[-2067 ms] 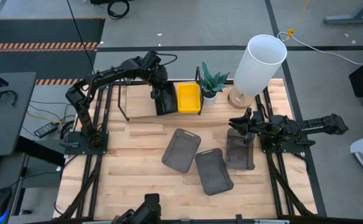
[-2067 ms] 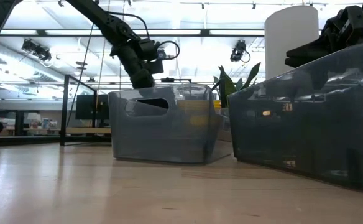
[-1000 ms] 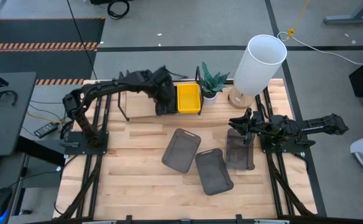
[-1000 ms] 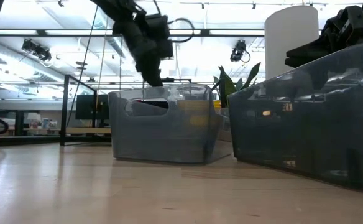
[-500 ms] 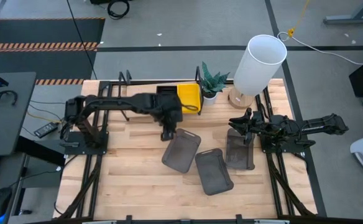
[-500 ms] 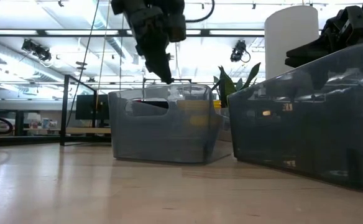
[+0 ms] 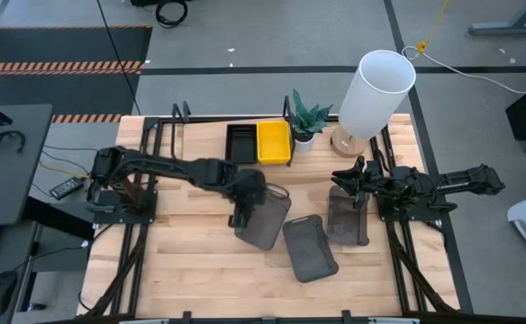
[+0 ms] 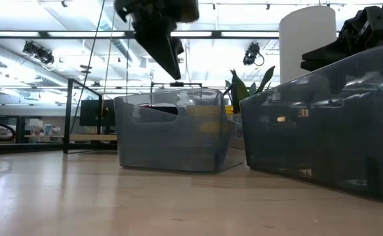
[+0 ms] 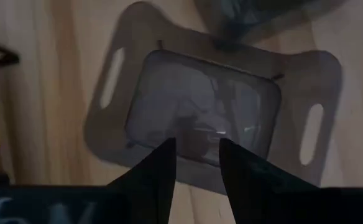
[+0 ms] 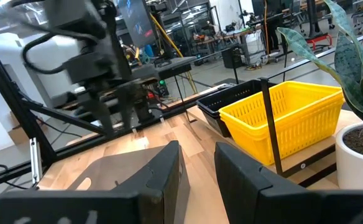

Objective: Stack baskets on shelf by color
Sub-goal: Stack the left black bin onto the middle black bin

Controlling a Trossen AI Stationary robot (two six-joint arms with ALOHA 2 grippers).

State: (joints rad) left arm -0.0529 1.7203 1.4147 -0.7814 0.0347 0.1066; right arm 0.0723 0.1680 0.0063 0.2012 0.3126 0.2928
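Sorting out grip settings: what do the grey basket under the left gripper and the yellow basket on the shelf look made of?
Grey basket: seemingly smooth translucent smoky plastic; the wood shows through it. Yellow basket: apparently opaque bright plastic with slotted, lattice-like walls.

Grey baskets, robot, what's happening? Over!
Left pincer open, over the leftmost grey basket. Right pincer open, parked over the rightmost grey basket. Yellow basket and black basket on shelf.
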